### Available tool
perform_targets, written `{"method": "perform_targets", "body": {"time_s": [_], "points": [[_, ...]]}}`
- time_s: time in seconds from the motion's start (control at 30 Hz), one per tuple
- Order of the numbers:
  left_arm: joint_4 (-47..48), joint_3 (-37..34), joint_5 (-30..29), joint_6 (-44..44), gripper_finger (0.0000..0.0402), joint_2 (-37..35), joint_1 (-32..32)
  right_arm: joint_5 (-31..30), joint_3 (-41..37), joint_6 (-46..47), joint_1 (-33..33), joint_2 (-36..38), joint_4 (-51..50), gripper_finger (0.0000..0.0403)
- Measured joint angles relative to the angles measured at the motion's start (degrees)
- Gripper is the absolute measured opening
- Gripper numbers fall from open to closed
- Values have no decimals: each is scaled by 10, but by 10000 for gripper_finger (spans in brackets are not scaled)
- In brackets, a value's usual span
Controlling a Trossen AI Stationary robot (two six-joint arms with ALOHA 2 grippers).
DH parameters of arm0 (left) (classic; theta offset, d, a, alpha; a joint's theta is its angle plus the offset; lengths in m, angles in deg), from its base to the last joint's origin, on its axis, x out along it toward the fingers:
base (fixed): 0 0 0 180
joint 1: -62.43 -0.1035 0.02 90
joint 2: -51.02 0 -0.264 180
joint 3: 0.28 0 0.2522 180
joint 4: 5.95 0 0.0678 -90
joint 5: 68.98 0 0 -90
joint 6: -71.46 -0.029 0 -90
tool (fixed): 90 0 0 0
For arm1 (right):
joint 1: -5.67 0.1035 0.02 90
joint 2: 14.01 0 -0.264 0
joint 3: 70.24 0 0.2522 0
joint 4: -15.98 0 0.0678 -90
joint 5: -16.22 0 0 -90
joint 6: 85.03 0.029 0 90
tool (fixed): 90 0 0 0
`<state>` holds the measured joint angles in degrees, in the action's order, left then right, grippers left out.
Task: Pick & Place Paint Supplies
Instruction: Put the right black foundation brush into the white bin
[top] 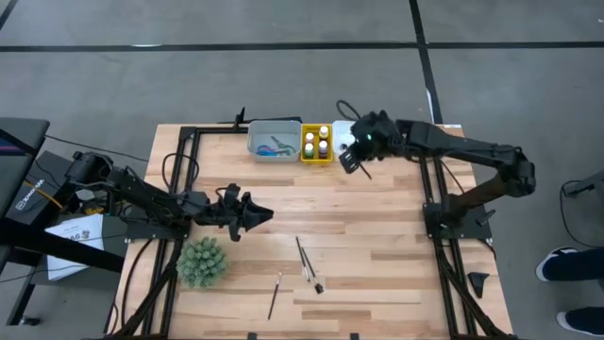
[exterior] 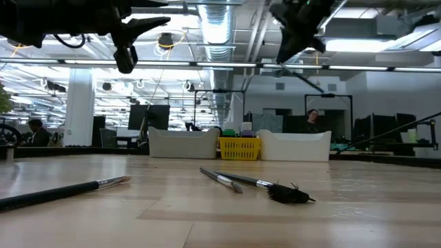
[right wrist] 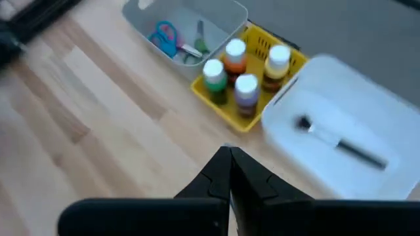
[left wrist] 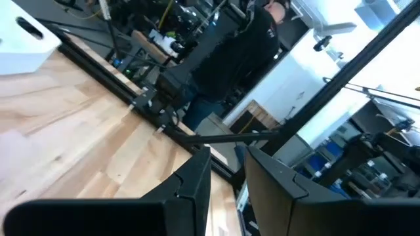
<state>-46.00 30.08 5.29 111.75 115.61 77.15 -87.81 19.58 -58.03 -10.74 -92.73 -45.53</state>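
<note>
My right gripper hangs in the air at the near edge of the white tray, shut on a thin dark brush. Another brush lies inside that tray. The yellow tray holds several paint bottles, and the grey tray holds scissors. Three brushes lie flat on the table: two side by side and one nearer. My left gripper is open, raised above the table's left middle and touching nothing. My right gripper pinches the brush at one end with its fingertips, which slant down. The brush is lifted clear and slopes down toward the table's right and near side. In the right wrist view my own fingers hide it.
A spiky green plant ball sits near the table's left near corner, close to my left arm. The three trays stand in a row at the far edge. Bare wood lies between the loose brushes and the right edge. A person stands beyond the table.
</note>
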Motion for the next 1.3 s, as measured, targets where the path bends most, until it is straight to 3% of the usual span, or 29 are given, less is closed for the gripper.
{"method": "perform_targets", "body": {"time_s": [0.33,0.53,0.77,1.3], "points": [[20,0,-123,-34,88,0,-1,64,1,-286,-130,-51,11,0],[20,0,-174,-54,88,0,-23,97,0,-389,-181,-111,30,0],[20,0,-175,-51,88,0,-50,98,0,-450,-212,-173,53,0],[20,0,-175,-23,88,0,-55,115,-1,-486,-241,-253,81,0]]}}
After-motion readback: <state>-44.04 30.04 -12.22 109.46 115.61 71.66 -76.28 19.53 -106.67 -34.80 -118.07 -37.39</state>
